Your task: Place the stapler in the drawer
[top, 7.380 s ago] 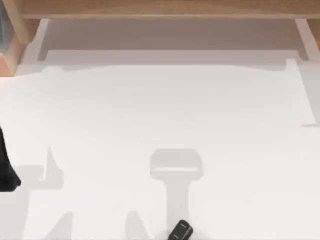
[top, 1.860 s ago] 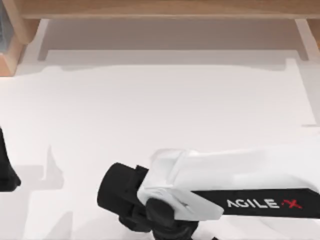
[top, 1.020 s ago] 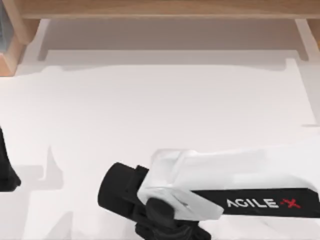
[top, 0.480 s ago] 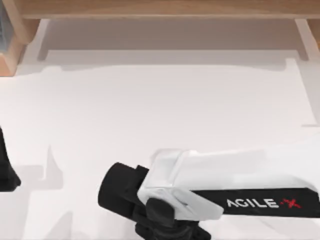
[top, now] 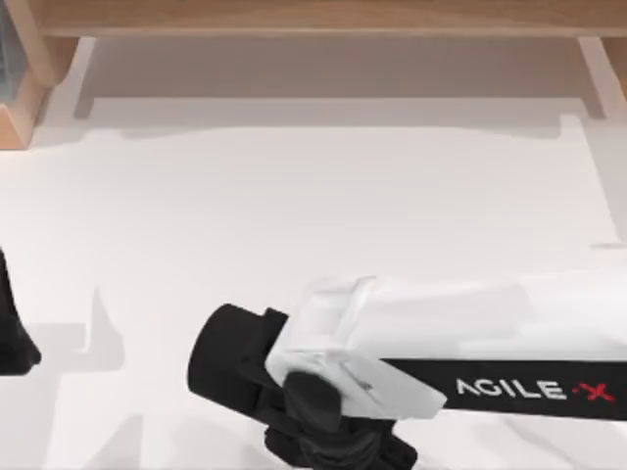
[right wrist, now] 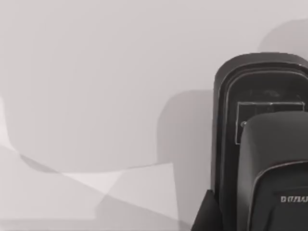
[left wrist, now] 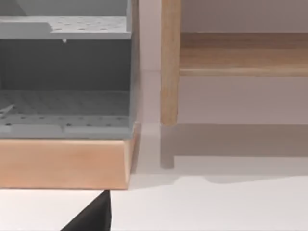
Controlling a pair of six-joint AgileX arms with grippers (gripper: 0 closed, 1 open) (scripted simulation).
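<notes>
Our right gripper [top: 338, 452] sits at six o'clock over the stapler [right wrist: 262, 144], apparently to grasp it. We cannot tell its fingers' state. Our left arm [top: 12, 333] parks at nine o'clock.

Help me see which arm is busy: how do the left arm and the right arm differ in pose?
The right arm stretches across the table's near side from the right; the left arm sits parked at the left edge. The right end effector is close over the stapler; the left arm's wrist camera faces the grey drawer unit. Both have black wrist parts.
</notes>
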